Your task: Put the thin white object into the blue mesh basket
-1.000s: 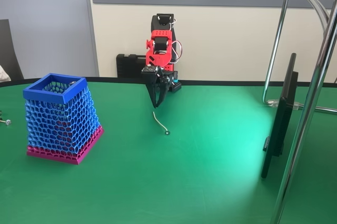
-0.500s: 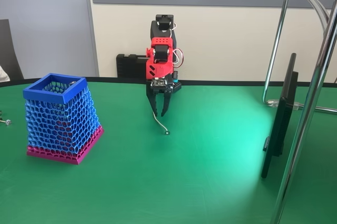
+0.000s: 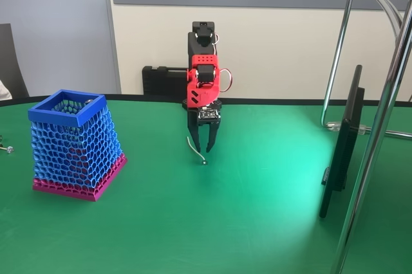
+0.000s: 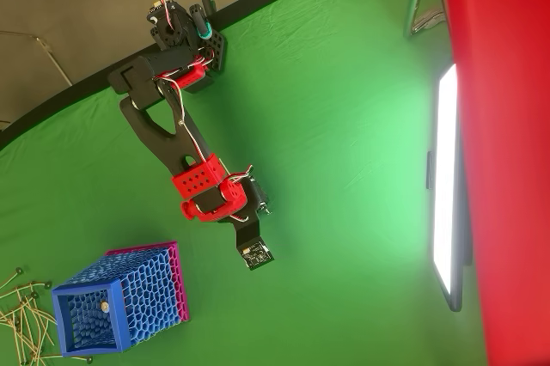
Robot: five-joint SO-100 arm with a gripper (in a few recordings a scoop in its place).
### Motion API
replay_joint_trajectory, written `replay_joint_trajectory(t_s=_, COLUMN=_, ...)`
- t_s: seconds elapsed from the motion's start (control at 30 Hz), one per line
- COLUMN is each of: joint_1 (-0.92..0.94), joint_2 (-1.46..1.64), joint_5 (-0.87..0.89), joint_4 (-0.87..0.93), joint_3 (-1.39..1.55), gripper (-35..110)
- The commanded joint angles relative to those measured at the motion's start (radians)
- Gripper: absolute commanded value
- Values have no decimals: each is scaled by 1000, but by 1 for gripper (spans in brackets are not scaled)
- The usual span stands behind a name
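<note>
Gripper (image 3: pixel 201 147) part open, we see its 2 fingers straddling the strand (image 3: pixel 195 149) on the table (image 3: pixel 257 210); basket (image 3: pixel 73 143) sits toward 9 o'clock.

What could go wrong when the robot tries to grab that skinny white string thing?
The thin white object lies flat on the green table and is very slim, so the open gripper around it might close on nothing or flick it away. The blue mesh basket stands far to the left in the fixed view, so the strand could slip out on the way.
</note>
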Motion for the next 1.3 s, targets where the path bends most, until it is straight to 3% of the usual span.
replay_joint_trajectory(t_s=0.0, joint_1=2, joint_2=0, joint_5=-2, joint_4=-11, joint_3=-48, gripper=14)
replay_joint_trajectory(t_s=1.27, joint_1=-3, joint_2=-103, joint_5=-9, joint_4=-41, joint_3=-121, gripper=15)
